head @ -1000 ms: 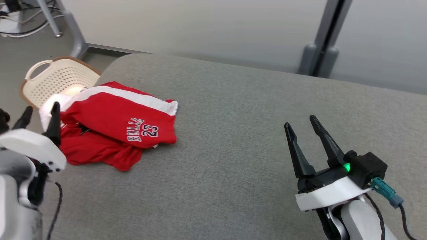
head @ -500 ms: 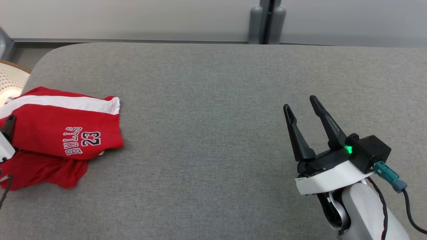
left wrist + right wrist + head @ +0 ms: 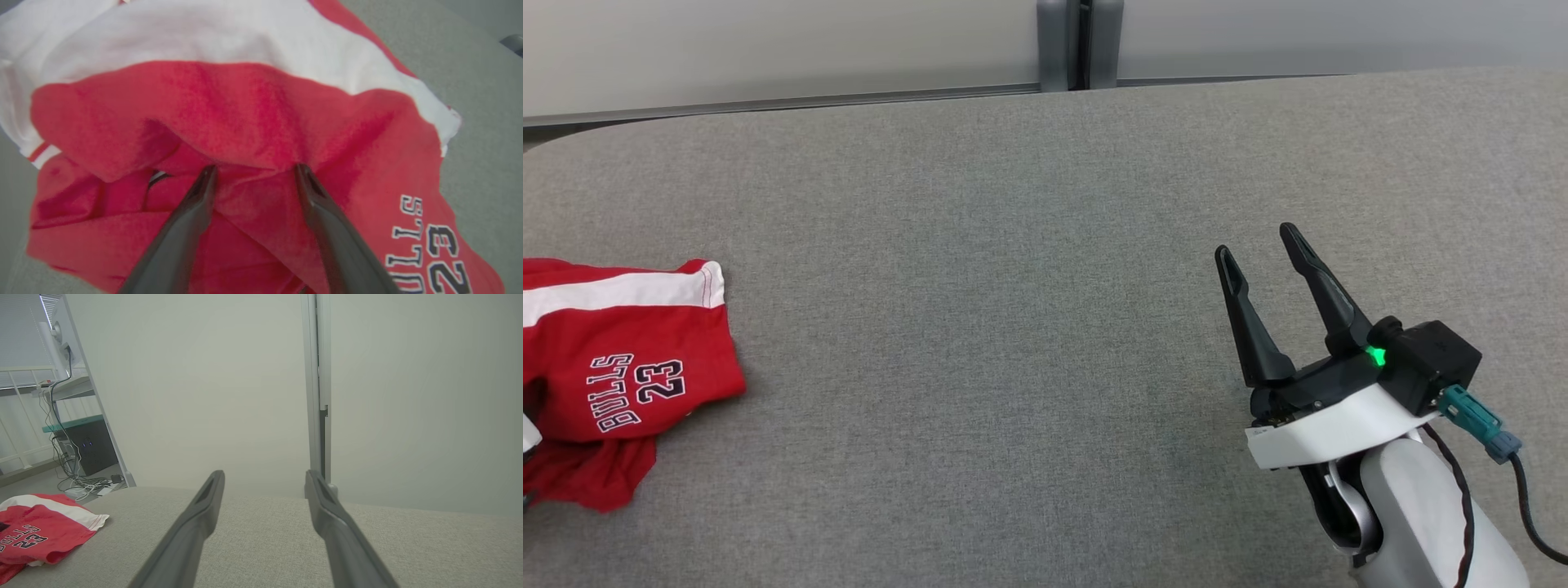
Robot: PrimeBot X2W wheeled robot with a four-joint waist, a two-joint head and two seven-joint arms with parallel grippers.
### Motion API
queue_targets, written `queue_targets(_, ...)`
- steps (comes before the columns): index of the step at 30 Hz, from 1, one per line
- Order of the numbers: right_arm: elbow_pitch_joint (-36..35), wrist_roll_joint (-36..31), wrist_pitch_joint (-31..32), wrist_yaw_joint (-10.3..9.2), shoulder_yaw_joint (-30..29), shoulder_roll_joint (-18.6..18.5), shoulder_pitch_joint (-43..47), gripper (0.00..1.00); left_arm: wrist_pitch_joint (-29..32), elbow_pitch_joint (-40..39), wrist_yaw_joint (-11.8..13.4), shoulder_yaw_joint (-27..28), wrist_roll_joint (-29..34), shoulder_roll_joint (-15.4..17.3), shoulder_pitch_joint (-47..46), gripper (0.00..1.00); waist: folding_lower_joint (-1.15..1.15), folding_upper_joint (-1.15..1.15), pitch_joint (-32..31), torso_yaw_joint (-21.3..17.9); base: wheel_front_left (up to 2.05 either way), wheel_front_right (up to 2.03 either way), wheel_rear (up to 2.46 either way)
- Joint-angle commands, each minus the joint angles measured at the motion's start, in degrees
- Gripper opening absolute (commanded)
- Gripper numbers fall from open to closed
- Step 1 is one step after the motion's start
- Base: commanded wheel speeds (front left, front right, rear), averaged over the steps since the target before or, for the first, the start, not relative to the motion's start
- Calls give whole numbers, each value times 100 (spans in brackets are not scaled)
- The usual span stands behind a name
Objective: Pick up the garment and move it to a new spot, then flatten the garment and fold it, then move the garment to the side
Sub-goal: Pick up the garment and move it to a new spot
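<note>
Judging the task barely begun: garment [image 3: 621,367] lies crumpled at nine o'clock on the bench [image 3: 1013,327], not yet lifted or folded. I note left pincer [image 3: 255,166] spread, tips at a fold; right pincer [image 3: 1254,238] released, idle at four o'clock.

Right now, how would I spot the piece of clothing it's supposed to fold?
Find the wide grey cushion. At its left end lies a crumpled garment. Its red cloth, white band and BULLS 23 lettering set it apart from the plain grey around it.
</note>
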Motion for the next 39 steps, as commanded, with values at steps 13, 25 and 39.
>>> queue_targets(13,11,0,-8,0,-22,44,118,100,-645,-153,-40,-643,-158,198,-230,0,0,0,-289,135,0,0,0)
queue_targets(25,-14,55,-8,0,-344,240,386,100,-730,-2227,-40,-2110,-544,326,-516,0,0,0,-880,115,0,0,0)
queue_targets(39,-97,13,-8,0,-604,224,559,100,-339,-5045,83,-2986,-999,-104,-34,0,0,0,-999,-523,0,0,0)
